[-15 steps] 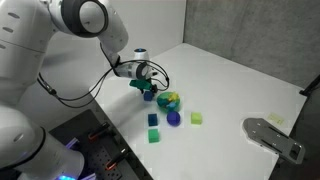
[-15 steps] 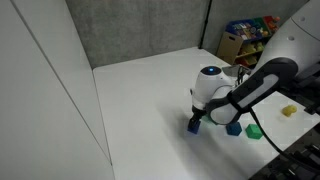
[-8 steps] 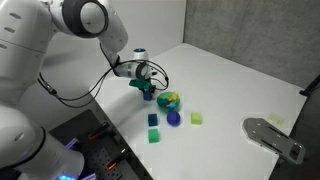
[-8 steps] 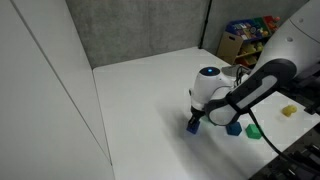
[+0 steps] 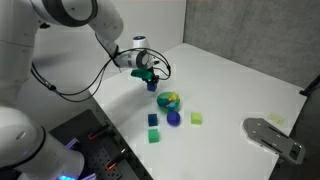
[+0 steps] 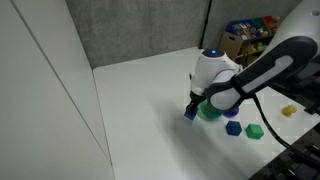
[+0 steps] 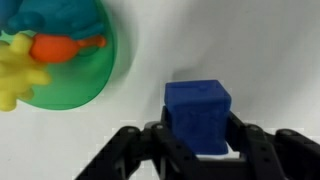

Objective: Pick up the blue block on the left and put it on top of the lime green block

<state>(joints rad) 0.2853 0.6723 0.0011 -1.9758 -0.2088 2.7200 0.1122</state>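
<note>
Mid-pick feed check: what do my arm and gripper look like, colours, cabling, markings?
The arm is glossy white with rounded links and dark joint seams. A thin black cable loops loosely beside it toward the wrist. The gripper has a white rounded housing bearing a small blue dot; its fingers are matte black. No lettering is legible.

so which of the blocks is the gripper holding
The blue block, pinched in the gripper; the teal cube, green cube and lime green block sit loose on the table.
</note>
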